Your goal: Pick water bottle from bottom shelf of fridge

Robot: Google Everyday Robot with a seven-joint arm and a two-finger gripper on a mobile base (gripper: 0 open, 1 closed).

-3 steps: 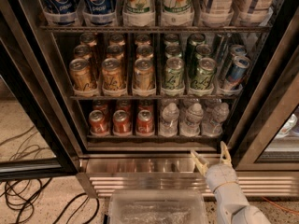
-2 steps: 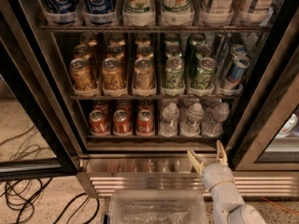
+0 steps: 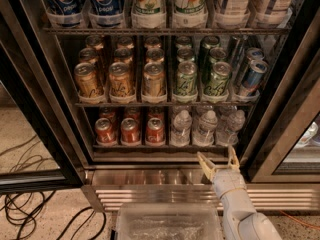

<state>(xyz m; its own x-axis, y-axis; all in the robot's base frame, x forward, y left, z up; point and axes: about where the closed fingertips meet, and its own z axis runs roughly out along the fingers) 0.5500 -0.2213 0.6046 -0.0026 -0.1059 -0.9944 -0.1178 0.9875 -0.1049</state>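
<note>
The fridge point(image 3: 45, 109) stands open, with a black frame and a steel base. Three clear ribbed water bottles with white caps stand at the right of the bottom shelf point(image 3: 165, 146): left point(image 3: 181, 129), middle point(image 3: 206, 129), right point(image 3: 231, 128). Three red soda cans point(image 3: 130, 131) stand to their left. My gripper point(image 3: 218, 160) is open, its two cream fingers pointing up. It is just below and in front of the bottom shelf, under the gap between the middle and right bottles, touching neither.
Gold and green cans point(image 3: 152, 79) fill the rack above; large Pepsi and 7UP bottles point(image 3: 148, 1) stand on the top rack. A clear plastic bin point(image 3: 167, 223) sits at the bottom. Black cables point(image 3: 30, 209) lie on the floor at left. A slotted vent grille point(image 3: 150, 195) runs below.
My gripper has shifted slightly to the left and toward the bottom shelf. The bottles and cans have not moved.
</note>
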